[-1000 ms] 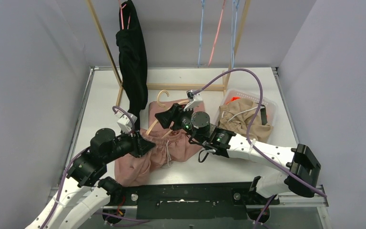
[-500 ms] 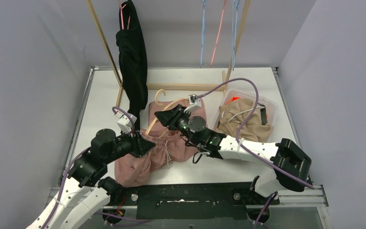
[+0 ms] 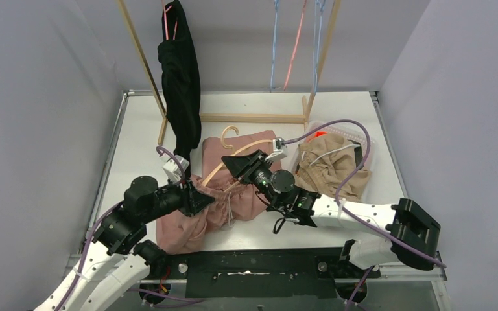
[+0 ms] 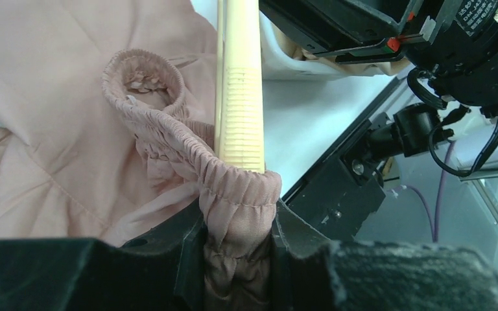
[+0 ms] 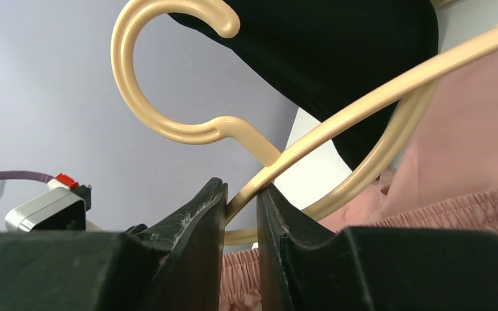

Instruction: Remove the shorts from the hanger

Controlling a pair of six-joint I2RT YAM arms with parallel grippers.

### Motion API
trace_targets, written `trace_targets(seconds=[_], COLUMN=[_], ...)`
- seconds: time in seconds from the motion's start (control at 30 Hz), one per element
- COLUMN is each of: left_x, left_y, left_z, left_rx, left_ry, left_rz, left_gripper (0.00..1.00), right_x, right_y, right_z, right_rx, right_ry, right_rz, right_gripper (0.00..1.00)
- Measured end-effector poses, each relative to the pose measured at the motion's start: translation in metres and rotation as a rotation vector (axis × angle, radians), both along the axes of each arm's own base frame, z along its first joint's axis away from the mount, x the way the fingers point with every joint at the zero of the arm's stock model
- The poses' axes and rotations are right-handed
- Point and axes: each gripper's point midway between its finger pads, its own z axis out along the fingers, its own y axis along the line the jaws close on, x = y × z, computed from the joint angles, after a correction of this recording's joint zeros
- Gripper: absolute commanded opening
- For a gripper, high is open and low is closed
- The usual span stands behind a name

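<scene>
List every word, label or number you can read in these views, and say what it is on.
"DM-J43": white print on the black motor housing, left wrist view; the characters around it are too small or cut off to read.
Hanger and pink shorts: no text.
Top and right wrist views: nothing readable.

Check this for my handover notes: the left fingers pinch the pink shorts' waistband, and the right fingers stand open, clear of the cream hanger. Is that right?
Not quite. The right gripper is not open or clear of the cream hanger. The right wrist view shows its fingers closed on the hanger just below the hook. The rest holds: the left gripper pinches the pink shorts at the waistband.
</scene>
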Motion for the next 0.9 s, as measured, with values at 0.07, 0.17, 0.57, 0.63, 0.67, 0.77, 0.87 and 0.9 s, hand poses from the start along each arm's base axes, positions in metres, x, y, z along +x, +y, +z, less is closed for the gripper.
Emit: trace_targets(seconds=[0.07,0.17,0.57,0.63,0.67,0.77,0.87,0.9], left_x=[-0.003,-0.006,0.001,0.002,0.003,0.003,0.005,0.006], left_y=[-0.003,-0.006,-0.007,-0.006,-0.006,-0.005,-0.001,0.001], left_z=[0.001,0.0,-0.002,-0.003,-0.004,-0.009,-0.017,-0.019], left_rx=[-0.011,-0.018,-0.013,-0.013,-0.013,0.001,0.025,0.033], left_ry=[-0.003,-0.001,0.004,0.009,0.012,0.035,0.064,0.071], left_rz=[-0.022,-0.046,-0.018,-0.008,-0.006,0.002,0.03,0.046], left_gripper=[0.16,0.19,0.35,0.37,0.39,0.44,0.55,0.57], right_x=[-0.006,-0.01,-0.018,-0.017,-0.016,-0.013,-0.006,-0.002], right_y=[-0.008,-0.016,-0.043,-0.047,-0.049,-0.056,-0.067,-0.072], right_z=[0.002,0.0,0.006,0.008,0.008,0.008,0.004,0.001], right_rx=[0.009,0.003,-0.06,-0.068,-0.071,-0.092,-0.133,-0.156], right_ry=[-0.003,-0.005,-0.045,-0.05,-0.052,-0.055,-0.052,-0.049], right_rz=[-0.004,-0.007,-0.038,-0.052,-0.06,-0.095,-0.135,-0.155], right_gripper=[0.0,0.0,0.0,0.0,0.0,0.0,0.0,0.0])
